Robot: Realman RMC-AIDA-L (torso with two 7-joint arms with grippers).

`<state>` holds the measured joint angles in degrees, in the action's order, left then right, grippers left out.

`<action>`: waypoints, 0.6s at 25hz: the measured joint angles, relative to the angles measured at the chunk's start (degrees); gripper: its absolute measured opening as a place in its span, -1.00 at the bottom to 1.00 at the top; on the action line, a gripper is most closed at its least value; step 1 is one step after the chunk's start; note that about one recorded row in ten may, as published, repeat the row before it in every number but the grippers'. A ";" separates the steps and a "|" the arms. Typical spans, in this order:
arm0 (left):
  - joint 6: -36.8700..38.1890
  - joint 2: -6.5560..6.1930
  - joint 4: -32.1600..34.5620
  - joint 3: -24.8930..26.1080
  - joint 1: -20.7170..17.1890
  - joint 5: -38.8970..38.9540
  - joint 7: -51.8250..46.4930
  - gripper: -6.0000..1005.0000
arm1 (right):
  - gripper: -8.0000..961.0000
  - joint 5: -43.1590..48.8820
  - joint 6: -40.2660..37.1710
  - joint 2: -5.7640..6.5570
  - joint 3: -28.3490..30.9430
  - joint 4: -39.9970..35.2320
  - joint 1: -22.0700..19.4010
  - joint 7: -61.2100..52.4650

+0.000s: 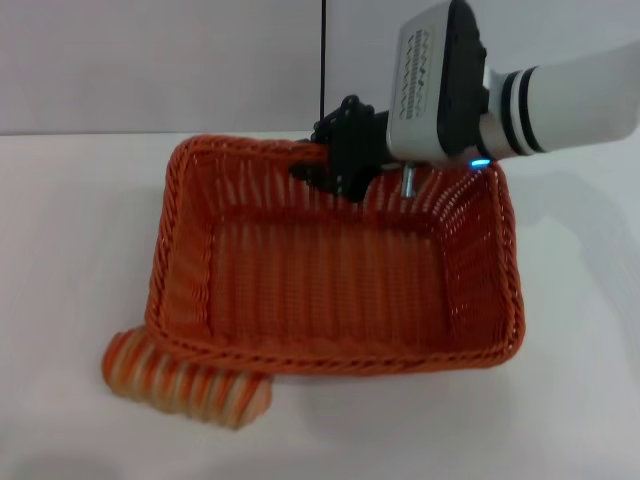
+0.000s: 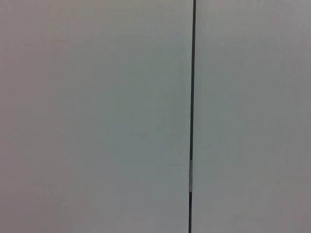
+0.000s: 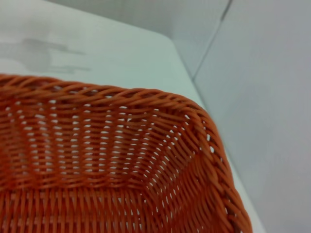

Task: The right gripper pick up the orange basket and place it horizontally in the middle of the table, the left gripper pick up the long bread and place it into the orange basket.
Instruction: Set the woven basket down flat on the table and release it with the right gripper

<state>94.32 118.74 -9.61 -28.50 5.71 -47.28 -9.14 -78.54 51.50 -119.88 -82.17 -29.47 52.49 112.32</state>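
Observation:
The orange basket (image 1: 330, 270) lies lengthwise across the middle of the white table (image 1: 70, 230), its inside empty. My right gripper (image 1: 328, 158) comes in from the right and sits at the basket's far rim, its black fingers closed over the braided edge. The right wrist view looks into one inner corner of the basket (image 3: 121, 165), with none of my fingers showing. The long bread (image 1: 185, 382), striped orange and cream, lies on the table at the basket's near left corner, partly tucked under the rim. My left gripper is out of view.
The left wrist view holds only a pale wall (image 2: 97, 116) with a thin dark vertical seam (image 2: 192, 97). Bare tabletop lies left, right and in front of the basket. A wall stands behind the table's far edge.

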 joint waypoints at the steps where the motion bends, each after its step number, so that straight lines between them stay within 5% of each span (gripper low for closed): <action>1: 0.00 0.00 0.00 -0.04 0.02 0.00 0.00 0.03 | -0.64 -0.22 -0.02 0.00 -0.89 -0.03 -0.04 0.00; 15: -0.01 0.00 -0.76 -0.69 -0.09 0.00 0.03 0.03 | -0.21 -2.07 -2.34 0.34 -4.23 -10.22 -7.31 -0.28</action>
<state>94.31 118.74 -10.37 -29.18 5.62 -47.28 -9.11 -80.61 49.16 -119.54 -86.40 -39.69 45.18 112.04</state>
